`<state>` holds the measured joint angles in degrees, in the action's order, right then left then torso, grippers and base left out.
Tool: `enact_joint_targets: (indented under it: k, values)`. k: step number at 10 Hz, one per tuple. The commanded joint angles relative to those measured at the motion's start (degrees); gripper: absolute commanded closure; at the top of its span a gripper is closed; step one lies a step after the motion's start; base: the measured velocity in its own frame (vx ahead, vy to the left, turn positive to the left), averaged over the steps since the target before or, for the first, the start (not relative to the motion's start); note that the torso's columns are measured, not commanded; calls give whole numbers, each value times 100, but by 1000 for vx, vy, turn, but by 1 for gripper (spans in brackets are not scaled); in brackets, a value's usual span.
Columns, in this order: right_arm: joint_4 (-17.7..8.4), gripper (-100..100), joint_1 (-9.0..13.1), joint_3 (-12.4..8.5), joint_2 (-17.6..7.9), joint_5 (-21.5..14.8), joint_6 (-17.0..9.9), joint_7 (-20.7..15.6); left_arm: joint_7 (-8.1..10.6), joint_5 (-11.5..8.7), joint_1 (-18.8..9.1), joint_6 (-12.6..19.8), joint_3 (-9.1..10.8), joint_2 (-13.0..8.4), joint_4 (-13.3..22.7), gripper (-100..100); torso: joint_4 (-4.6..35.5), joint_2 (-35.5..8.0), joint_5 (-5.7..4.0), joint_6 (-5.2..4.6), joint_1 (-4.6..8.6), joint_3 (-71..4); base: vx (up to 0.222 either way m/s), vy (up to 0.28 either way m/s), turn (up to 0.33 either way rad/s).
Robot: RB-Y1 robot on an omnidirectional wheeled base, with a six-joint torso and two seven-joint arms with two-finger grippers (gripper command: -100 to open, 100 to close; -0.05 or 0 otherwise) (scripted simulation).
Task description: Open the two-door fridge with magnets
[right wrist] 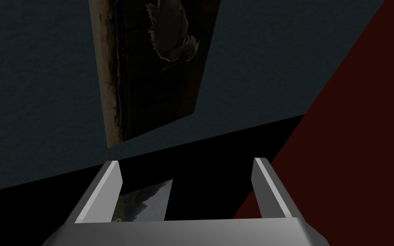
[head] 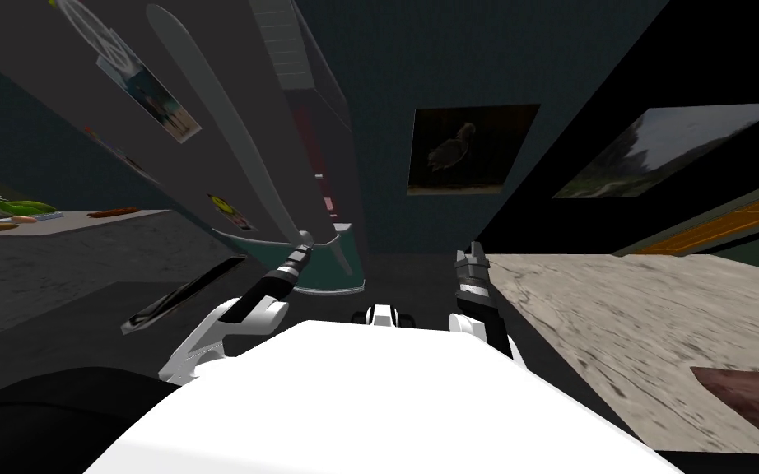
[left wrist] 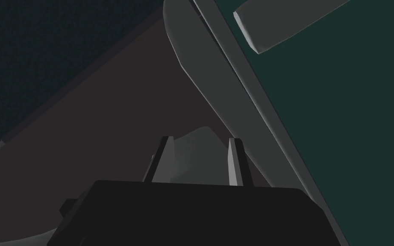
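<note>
The fridge door (head: 48, 74) is dark grey and rises at a slant on the left, carrying a photo magnet (head: 151, 100) and a yellow round magnet (head: 223, 203). A long grey handle (head: 221, 123) runs down it. My left gripper (head: 305, 239) is at the handle's lower end. In the left wrist view its fingers (left wrist: 165, 157) press the sides of the handle's end (left wrist: 194, 149). Past the door's edge, no inner shelves show, so the door looks shut. A second handle (left wrist: 286, 23) lies on a dark green face. My right gripper (head: 472, 251) hangs open and free, to the right.
A grey counter (head: 81, 247) with food items (head: 20, 210) lies on the left. A dark bar (head: 180, 296) juts out low beside my left arm. Pale wooden floor (head: 658, 321) and a dark red rug (head: 748, 403) lie on the right. A black area spreads at upper right.
</note>
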<state>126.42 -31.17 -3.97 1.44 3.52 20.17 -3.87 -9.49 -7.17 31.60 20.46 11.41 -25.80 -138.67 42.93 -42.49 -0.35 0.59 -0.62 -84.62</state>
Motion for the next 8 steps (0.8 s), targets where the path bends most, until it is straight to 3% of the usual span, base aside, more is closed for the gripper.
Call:
enact_joint_targets:
  k: [1,6,7,8]
  values:
    - [0,0,-1,0,0,0,0,0,-29,-108,72,-136,-22,-199,-268,100,5,11,-10,0,5,-13,-275,218,-84]
    - [0,0,0,-1,-1,0,0,0,-84,-266,258,-286,-277,-428,-562,100,22,-38,-14,-18,20,12,-249,197,-67]
    - [0,0,-1,0,0,0,0,0,-95,-263,382,-219,-412,-401,-503,100,22,-31,-16,-16,42,13,-104,51,-19]
    - [0,0,-3,1,1,0,0,0,-113,-310,399,-277,-497,-509,-510,100,-14,20,-8,-34,83,-10,-114,118,-79]
